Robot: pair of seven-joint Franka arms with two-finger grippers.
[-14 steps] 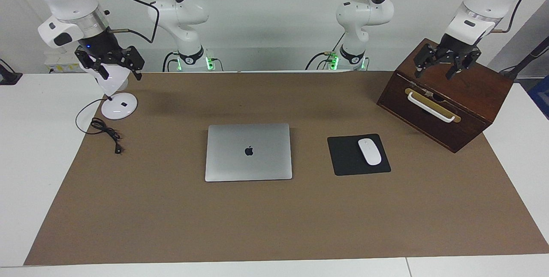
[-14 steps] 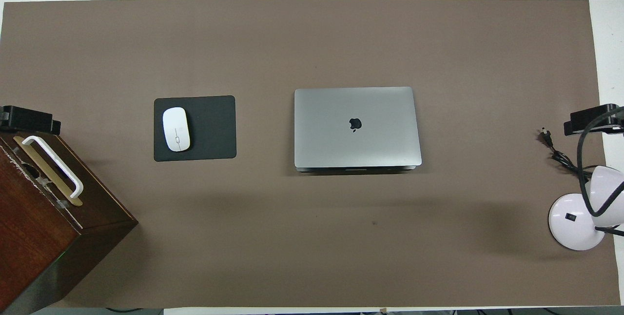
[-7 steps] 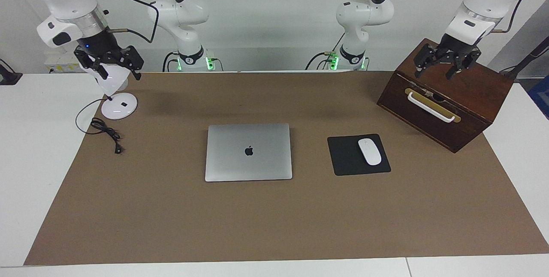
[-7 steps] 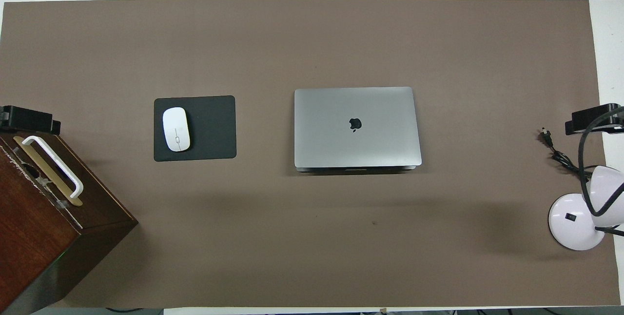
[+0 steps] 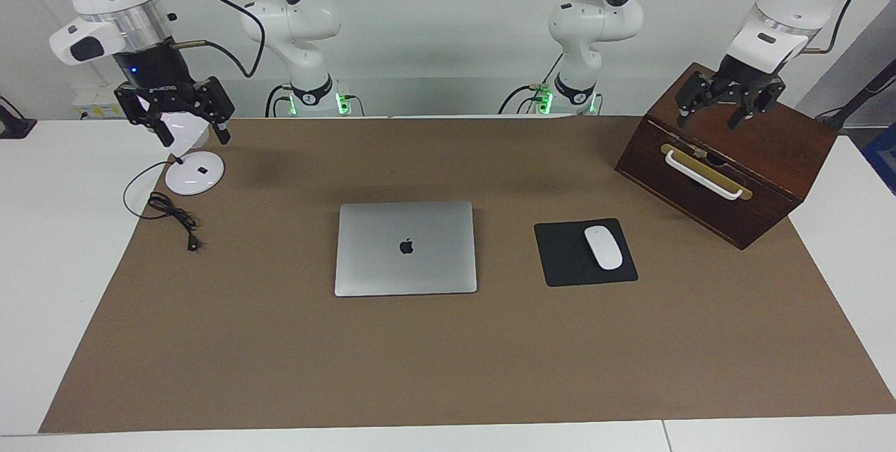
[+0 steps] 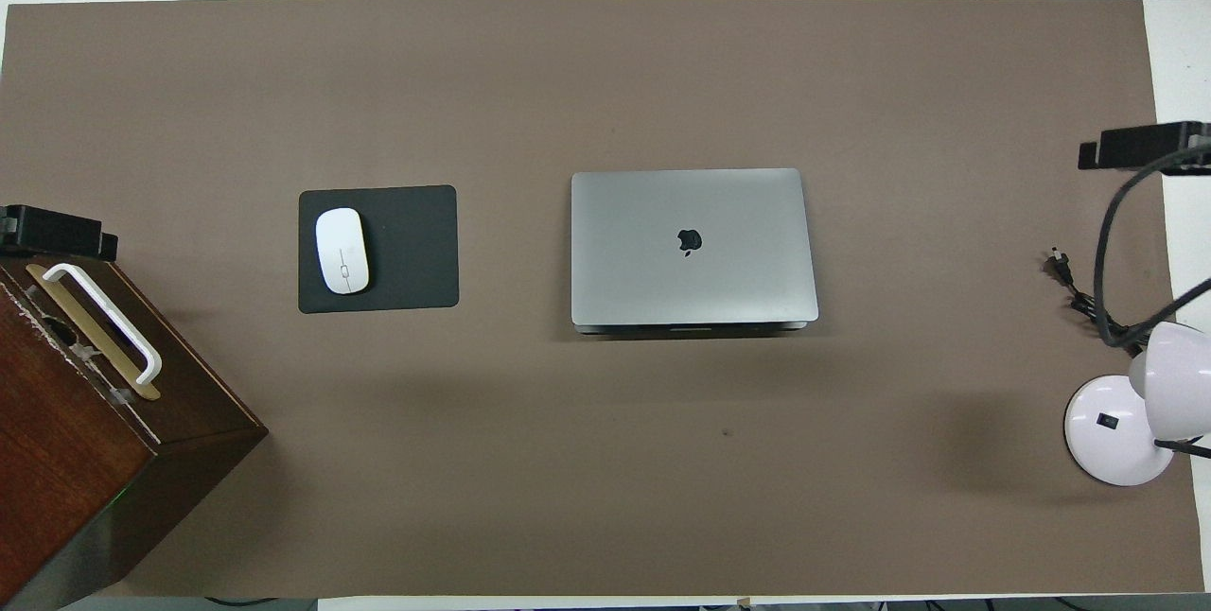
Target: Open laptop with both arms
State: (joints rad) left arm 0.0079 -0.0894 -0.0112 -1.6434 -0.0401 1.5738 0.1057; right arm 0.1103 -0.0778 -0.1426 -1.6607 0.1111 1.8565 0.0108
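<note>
The laptop (image 5: 406, 248) lies shut and flat in the middle of the brown mat, silver lid up with the dark logo showing; from above, the laptop (image 6: 691, 247) has nothing on it or touching it. My left gripper (image 5: 708, 117) hangs open over the top of the wooden box, and only its tip, the left gripper (image 6: 57, 231), shows in the overhead view. My right gripper (image 5: 196, 136) hangs open over the white lamp at the right arm's end of the table; the right gripper (image 6: 1140, 146) shows at the mat's edge. Both grippers are well apart from the laptop and hold nothing.
A black mouse pad (image 5: 560, 256) with a white mouse (image 5: 603, 247) lies beside the laptop toward the left arm's end. The dark wooden box (image 5: 763, 158) with a white handle stands at that end. A white desk lamp (image 5: 194, 172) and its black cord (image 5: 171, 214) sit at the right arm's end.
My right gripper has turned and shifted over the lamp, moving away from the robots in the overhead view. The left gripper and the laptop have stayed put.
</note>
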